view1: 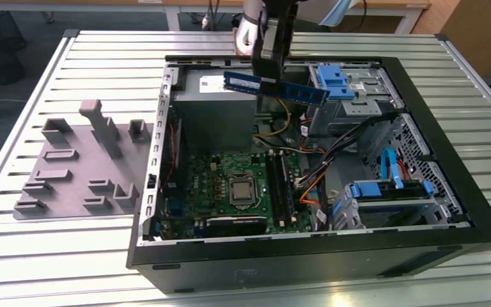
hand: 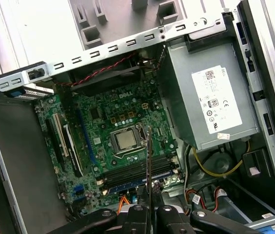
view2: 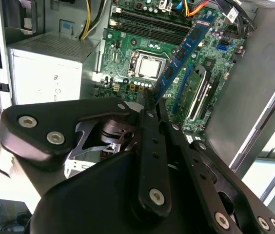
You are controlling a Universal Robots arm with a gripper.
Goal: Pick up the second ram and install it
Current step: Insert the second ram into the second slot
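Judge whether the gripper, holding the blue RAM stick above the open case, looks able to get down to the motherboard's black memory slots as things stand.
Probably yes. The gripper holds the second ram above the open case, and nothing seems to cover the memory slots; loose cables lie beside them.

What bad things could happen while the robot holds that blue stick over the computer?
1. The gripper pinches the ram near the middle, high above the motherboard. If it slips, the ram could drop onto the bare processor or the cables.
2. In the exterior view the ram hangs tilted, so it may meet the slots crookedly and jam.
3. The case wall and power supply stand close, so the arm might bump them.
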